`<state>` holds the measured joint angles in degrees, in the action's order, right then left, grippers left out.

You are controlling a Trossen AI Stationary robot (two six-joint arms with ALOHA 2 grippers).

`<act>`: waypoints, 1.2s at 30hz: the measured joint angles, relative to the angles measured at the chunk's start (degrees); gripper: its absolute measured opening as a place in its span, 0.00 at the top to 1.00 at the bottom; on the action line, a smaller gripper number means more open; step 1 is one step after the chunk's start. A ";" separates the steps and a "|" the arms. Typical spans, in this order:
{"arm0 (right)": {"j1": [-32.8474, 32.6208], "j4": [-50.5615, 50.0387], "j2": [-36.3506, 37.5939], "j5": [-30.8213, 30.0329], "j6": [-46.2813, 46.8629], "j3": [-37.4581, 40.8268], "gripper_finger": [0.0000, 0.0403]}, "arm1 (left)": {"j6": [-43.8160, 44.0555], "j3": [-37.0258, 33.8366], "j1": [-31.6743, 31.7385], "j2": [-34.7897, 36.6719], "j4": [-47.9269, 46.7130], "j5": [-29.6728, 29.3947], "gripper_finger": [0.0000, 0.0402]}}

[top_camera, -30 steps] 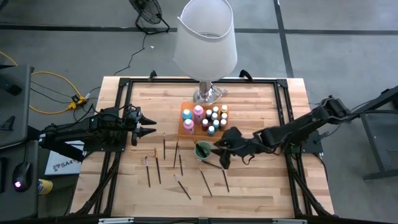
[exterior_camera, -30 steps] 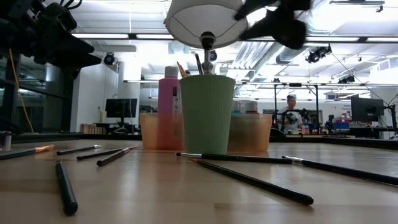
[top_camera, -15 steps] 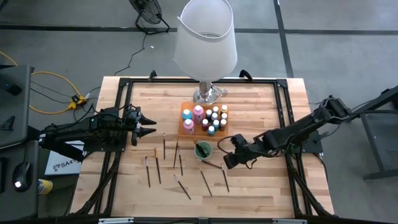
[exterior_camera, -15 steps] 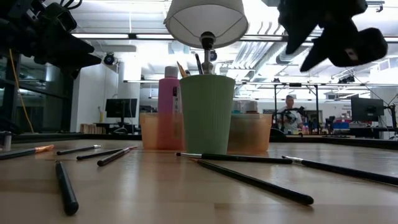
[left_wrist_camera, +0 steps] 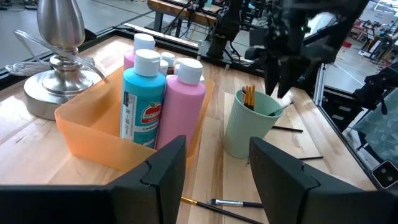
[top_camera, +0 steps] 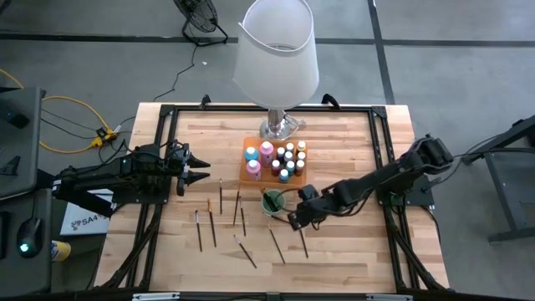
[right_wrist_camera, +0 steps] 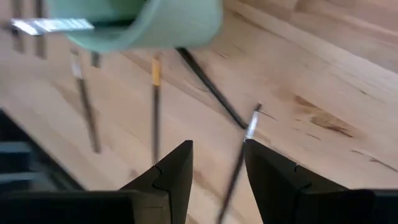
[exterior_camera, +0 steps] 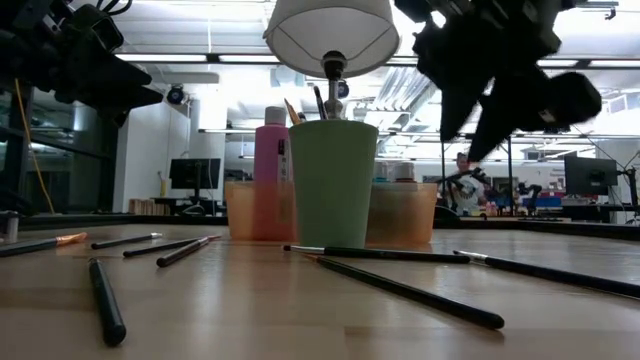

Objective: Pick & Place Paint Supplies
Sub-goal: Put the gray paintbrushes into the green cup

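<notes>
Several thin dark brushes [top_camera: 212, 226] lie flat on the wooden table. A green cup [top_camera: 272, 201] holding a few brushes stands near an orange tray [top_camera: 247, 173] of small paint bottles plus taller pink [left_wrist_camera: 183, 99] and teal [left_wrist_camera: 140, 99] ones. My right gripper [top_camera: 294, 219] hangs open just right of the cup, pointing steeply down; in its wrist view a brush [right_wrist_camera: 239, 155] lies on the table below the gap [right_wrist_camera: 217, 171]. My left gripper [top_camera: 201, 171] waits open at the table's left, aimed at the tray.
A big white-shaded lamp [top_camera: 277, 50] stands on a chrome base [top_camera: 280, 127] behind the tray. More brushes [top_camera: 276, 245] lie toward the near edge. A black frame [top_camera: 167, 113] borders the tabletop. A person [exterior_camera: 466, 180] shows far off in the room.
My right gripper has come away from above the green cup toward the table's near edge and gone down, tipping from nearly level to steeply downward while its wrist rolled. The brushes, cup and tray have stayed where they were.
</notes>
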<state>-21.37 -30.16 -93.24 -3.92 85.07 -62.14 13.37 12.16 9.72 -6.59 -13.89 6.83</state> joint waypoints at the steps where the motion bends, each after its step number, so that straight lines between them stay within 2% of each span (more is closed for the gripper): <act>1: -0.34 -0.12 -0.90 -0.06 -1.01 -0.19 0.66 | 0.00 0.00 0.02 0.02 0.00 0.00 0.57; 6: -2.22 0.30 -5.29 -1.65 -5.39 -0.32 0.66 | 0.00 0.00 0.02 0.02 0.00 0.00 0.57; 11: -2.57 0.38 -8.24 -1.97 -3.86 -0.30 0.66 | 0.00 0.00 0.00 0.02 0.00 0.00 0.57; 36: -0.39 0.22 -13.78 -5.81 -4.16 -0.56 0.66 | 0.00 0.00 0.00 0.00 0.00 0.00 0.57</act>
<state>-21.76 -29.94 -107.02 -9.73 80.91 -62.70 13.37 12.16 9.72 -6.59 -13.89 6.83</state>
